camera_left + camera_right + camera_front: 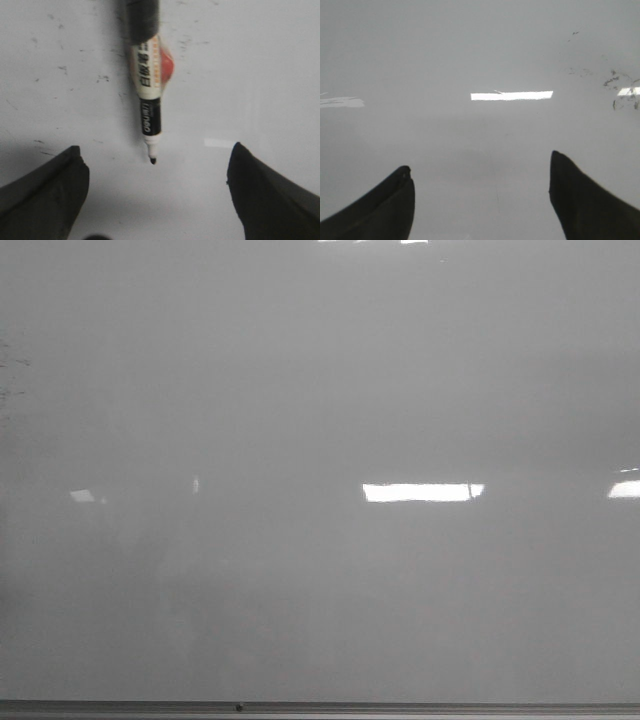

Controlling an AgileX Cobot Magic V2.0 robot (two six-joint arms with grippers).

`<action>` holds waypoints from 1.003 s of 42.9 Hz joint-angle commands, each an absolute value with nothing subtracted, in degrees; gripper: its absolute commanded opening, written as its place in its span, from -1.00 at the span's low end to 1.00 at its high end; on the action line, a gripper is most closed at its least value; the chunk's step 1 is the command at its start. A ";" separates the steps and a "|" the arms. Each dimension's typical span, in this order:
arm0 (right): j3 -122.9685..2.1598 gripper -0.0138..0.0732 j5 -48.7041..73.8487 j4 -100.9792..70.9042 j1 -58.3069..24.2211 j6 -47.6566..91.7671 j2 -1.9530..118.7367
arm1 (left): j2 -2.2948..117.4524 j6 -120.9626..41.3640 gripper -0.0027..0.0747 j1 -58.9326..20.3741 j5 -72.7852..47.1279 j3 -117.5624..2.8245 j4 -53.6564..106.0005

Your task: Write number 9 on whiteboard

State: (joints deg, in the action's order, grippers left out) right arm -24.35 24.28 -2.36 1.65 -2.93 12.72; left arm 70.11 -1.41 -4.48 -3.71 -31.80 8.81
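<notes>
The whiteboard (320, 390) fills the front view, pale grey and glossy, and no number 9 shows on it in any view. Neither gripper appears in the front view. In the left wrist view a black-and-white marker (149, 95) with a red-orange patch lies against the whiteboard (260, 75). Its bare black tip (152, 160) points toward my left gripper (156, 147). That gripper is open, its dark fingers wide apart on either side of the tip, not touching the marker. My right gripper (480, 160) is open over bare whiteboard (470, 50).
A grey metal rim (400, 707) runs along the board's near edge. Faint dark smudges (12, 365) mark the left edge. More smudges (60, 67) lie beside the marker, and other smudges (620, 85) show in the right wrist view. Bright light reflections (420, 492) cross the board.
</notes>
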 commanded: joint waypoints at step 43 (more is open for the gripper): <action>-26.31 0.65 17.27 -1.81 2.07 -2.79 13.72 | 87.24 -1.12 -0.93 -5.26 12.57 -38.67 9.03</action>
